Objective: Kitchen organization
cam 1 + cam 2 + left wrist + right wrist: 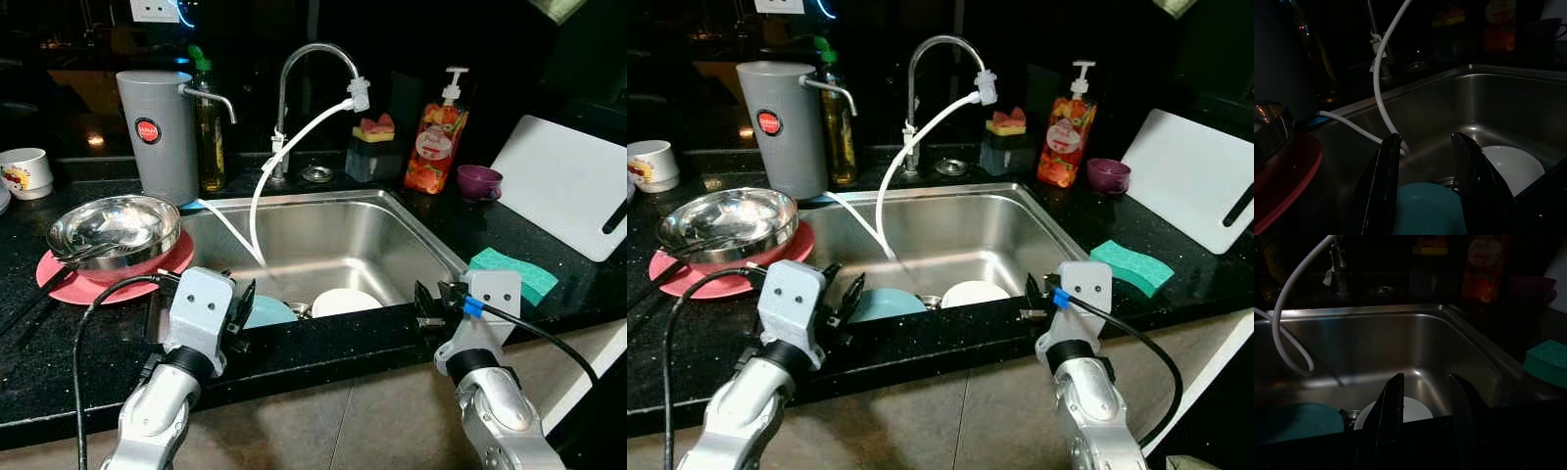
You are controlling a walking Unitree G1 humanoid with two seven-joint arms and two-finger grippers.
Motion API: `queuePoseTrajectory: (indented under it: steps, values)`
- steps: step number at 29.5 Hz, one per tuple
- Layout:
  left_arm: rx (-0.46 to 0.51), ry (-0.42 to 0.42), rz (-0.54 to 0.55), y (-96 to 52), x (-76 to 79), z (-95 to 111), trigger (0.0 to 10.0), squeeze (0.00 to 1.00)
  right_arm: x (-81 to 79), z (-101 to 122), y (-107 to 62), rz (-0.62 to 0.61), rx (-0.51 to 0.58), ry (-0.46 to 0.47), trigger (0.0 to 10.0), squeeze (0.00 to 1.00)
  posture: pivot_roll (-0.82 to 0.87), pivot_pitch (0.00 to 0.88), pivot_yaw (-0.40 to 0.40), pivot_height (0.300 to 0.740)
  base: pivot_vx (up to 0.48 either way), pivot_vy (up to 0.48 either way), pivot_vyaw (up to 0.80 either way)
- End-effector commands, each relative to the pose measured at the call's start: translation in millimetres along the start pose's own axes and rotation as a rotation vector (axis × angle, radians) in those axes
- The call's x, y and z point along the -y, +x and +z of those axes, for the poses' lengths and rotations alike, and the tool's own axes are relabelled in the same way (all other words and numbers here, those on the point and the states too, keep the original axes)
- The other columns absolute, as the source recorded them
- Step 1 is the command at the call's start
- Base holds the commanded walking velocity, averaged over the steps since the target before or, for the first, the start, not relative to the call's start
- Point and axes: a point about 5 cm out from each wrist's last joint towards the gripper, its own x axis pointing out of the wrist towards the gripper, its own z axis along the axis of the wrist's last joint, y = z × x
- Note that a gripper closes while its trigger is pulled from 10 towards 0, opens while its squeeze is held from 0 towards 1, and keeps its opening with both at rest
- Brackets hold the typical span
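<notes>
Both claws hover spread at the sink's (pixel 411 211) near rim: left claw (pixel 1425 186) over a half-hidden teal plate (pixel 1425 213), right claw (pixel 1425 416) before the partly hidden white plate (pixel 1410 411).

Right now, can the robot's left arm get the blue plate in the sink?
Probably yes. The left gripper is open at the sink's front edge, just above the teal plate, with nothing between them. The white hose hangs farther back.
</notes>
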Motion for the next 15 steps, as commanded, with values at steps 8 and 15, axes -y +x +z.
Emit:
queuePoseTrajectory:
  steps: [8,15]
  values:
    - [0.002,-0.008,-0.007,0.7,2.1,0.0,10.0,0.00,3.5,1.2,-1.7,-0.017,-0.001,0.008,10.0,0.00,0.09,0.067,-0.076,0.740,0.000,0.000,0.00]
    - [0.000,-0.008,-0.003,0.3,1.9,-0.8,10.0,0.00,2.4,0.3,-2.3,-0.018,-0.005,0.014,10.0,0.00,0.09,0.067,-0.078,0.740,0.000,0.000,0.00]
